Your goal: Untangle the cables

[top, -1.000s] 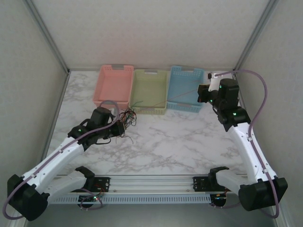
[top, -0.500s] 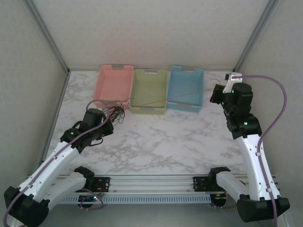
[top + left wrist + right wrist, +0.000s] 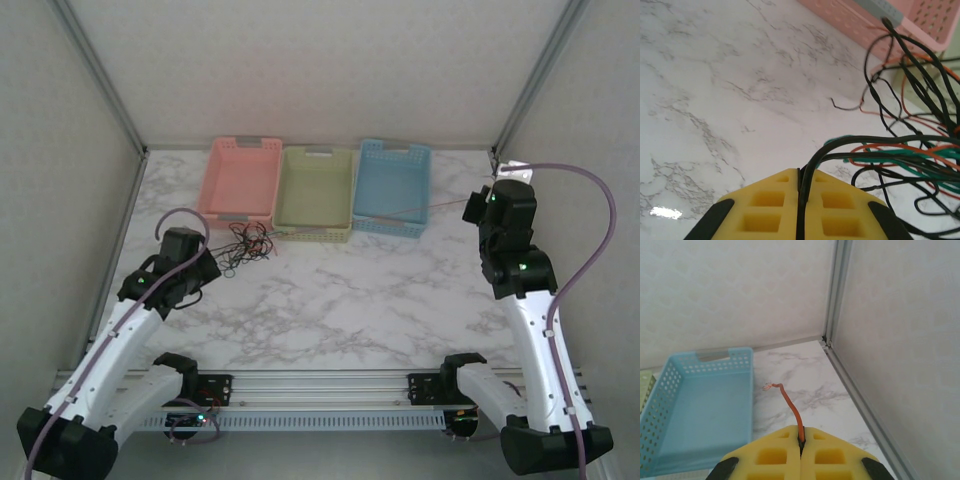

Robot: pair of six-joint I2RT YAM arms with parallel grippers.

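Beside the baskets (image 3: 318, 150), left gripper (image 3: 801, 175) clamps the tangle (image 3: 245, 243) as anchor; right gripper (image 3: 801, 434) pinches one red cable (image 3: 790, 407) taut.

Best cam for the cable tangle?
Left wrist: the cable tangle is close up, black, orange and green strands separable, one black strand pinched in the left gripper. Top external shows it as a dark knot before the pink basket. Right wrist shows one orange strand in the right gripper.

White arms (image 3: 535, 335), black joints (image 3: 515, 270), lilac hoses (image 3: 611, 212), yellow-padded hands (image 3: 801, 175).
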